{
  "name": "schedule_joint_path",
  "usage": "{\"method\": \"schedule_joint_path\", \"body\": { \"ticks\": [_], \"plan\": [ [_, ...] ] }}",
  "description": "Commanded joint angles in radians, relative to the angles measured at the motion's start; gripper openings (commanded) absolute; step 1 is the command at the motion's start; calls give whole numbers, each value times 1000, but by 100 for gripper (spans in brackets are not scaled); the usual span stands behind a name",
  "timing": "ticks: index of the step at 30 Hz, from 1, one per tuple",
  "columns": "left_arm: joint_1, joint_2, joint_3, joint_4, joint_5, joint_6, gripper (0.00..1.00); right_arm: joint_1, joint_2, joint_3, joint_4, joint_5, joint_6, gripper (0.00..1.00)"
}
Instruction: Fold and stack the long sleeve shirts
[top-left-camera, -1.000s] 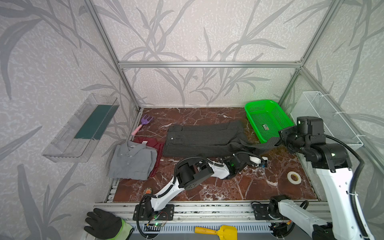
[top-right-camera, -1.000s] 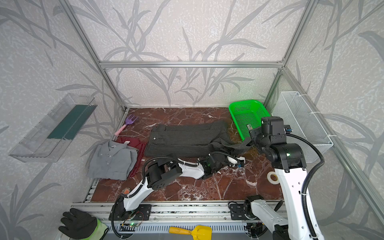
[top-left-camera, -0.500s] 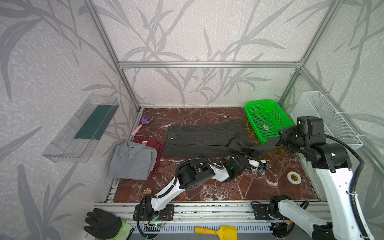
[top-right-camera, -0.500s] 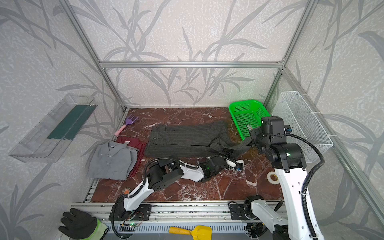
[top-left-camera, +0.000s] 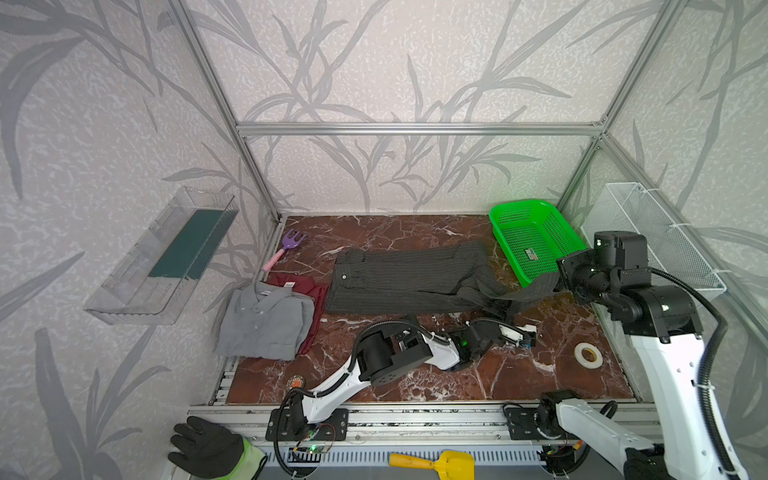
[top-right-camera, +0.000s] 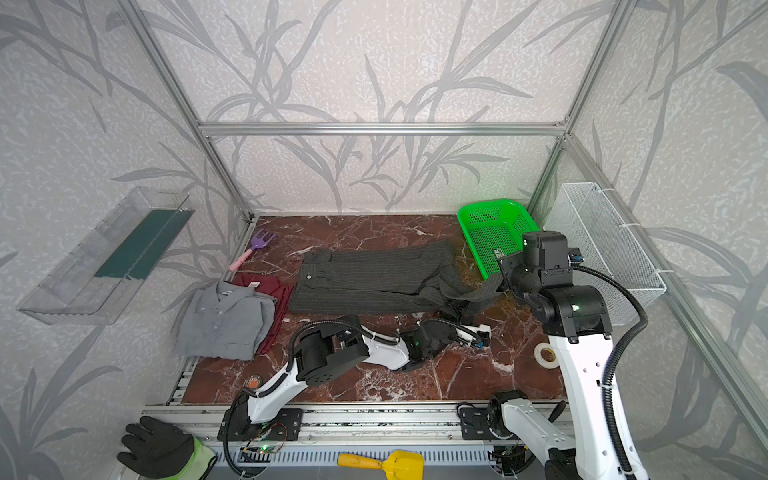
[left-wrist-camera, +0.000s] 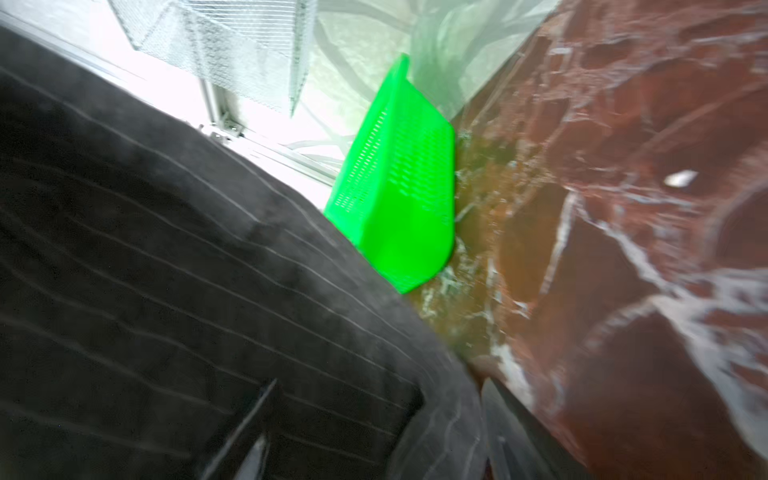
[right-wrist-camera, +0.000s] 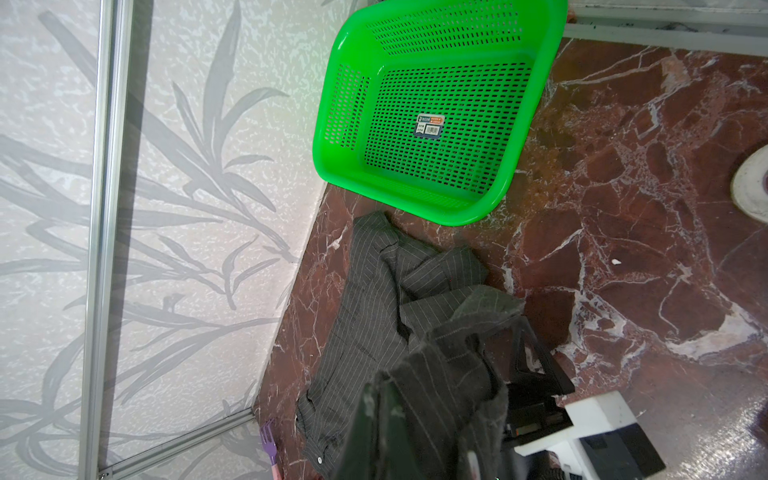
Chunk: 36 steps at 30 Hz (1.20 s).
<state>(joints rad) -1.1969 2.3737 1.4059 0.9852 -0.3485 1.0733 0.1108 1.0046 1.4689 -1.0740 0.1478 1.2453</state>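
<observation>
A dark charcoal pinstriped shirt (top-left-camera: 407, 282) (top-right-camera: 374, 280) lies spread across the middle of the marble table. One sleeve (top-left-camera: 536, 291) (right-wrist-camera: 449, 365) stretches off it to the right, lifted above the table. My right gripper (top-left-camera: 559, 279) (top-right-camera: 500, 277) (right-wrist-camera: 399, 399) is shut on that sleeve's end. My left gripper (top-left-camera: 505, 312) (top-right-camera: 459, 309) (left-wrist-camera: 374, 436) sits low under the sleeve with its jaws wide apart and open, and striped cloth lies loose between them. At the left, a folded mid-grey collared shirt (top-left-camera: 266, 320) (top-right-camera: 226, 320) lies on a dark red shirt (top-left-camera: 311, 286) (top-right-camera: 276, 291).
A green basket (top-left-camera: 511, 216) (right-wrist-camera: 332, 104) stands at the back right, close to the right gripper. A tape roll (top-left-camera: 588, 355) lies at the right front, a purple fork (top-left-camera: 289, 243) at the back left. A wire basket (top-left-camera: 656, 232) hangs on the right wall. A black glove (top-left-camera: 208, 446) and a yellow scoop (top-left-camera: 440, 462) lie off the table's front.
My left gripper's jaws have spread wider and it has slid a little toward the table's front. The right arm holds still with the sleeve.
</observation>
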Motion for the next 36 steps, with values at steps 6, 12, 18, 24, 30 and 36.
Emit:
{"method": "schedule_joint_path", "body": {
  "ticks": [6,12,18,24,30,36],
  "plan": [
    [37,33,110,-118,-33,-2,35,-3,-40,24,3,-9,11,0],
    [39,29,94,-125,-32,18,20,-3,-40,49,-3,12,5,0],
    [38,24,50,-65,-51,24,7,-3,-31,45,3,12,6,0],
    [35,-54,-10,5,-50,-12,0,-4,-19,11,17,27,7,0],
    [19,-239,-153,-15,10,-183,0,-29,7,-29,36,28,10,0],
    [13,-410,-285,-95,100,-388,0,-77,36,-98,62,44,4,0]
  ]
}}
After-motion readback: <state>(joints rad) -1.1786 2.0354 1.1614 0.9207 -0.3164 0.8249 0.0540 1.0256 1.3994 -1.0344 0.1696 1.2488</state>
